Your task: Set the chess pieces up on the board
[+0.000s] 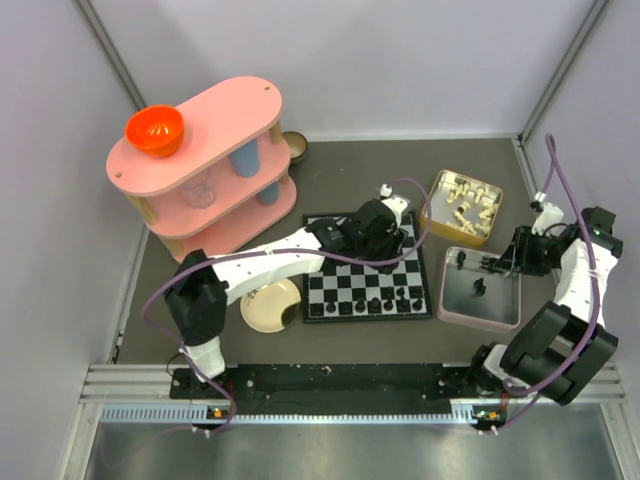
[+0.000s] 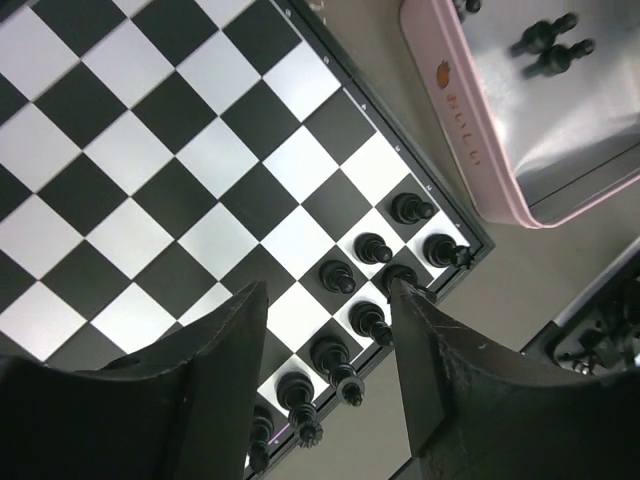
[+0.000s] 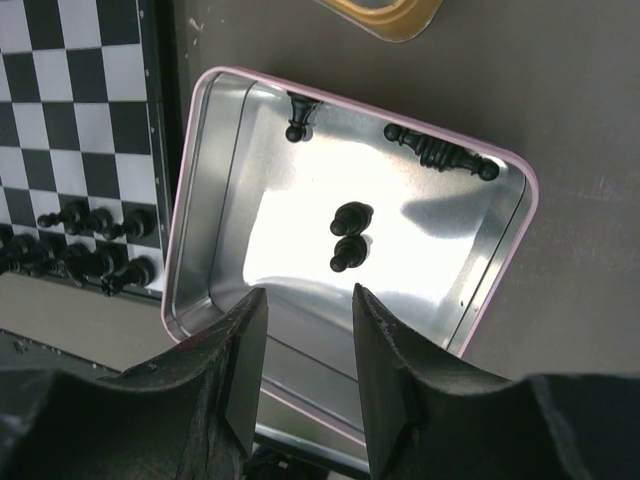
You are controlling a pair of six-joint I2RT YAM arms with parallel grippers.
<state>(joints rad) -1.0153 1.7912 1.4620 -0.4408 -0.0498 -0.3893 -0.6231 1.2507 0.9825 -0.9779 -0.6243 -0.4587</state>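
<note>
Top: your board (image 1: 350, 275) has black pieces (image 1: 385, 298) only along its 6 o'clock edge, rows not full; pink tin (image 1: 498, 305) sits at its 3 o'clock. Dark grey table (image 1: 350, 175), pale walls (image 1: 400, 60). Left wrist: left gripper (image 2: 328, 300) spread, empty, over the filled corner. Right wrist: right gripper (image 3: 308, 300) spread, empty, above the tin; four pieces left inside

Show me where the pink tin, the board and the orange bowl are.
Pink tin (image 3: 420, 270): right wrist view, on its bare shiny floor.
Board (image 1: 345, 280): top view, on bare squares near its middle.
Orange bowl (image 1: 154, 130): top view, on its hollow centre.
</note>
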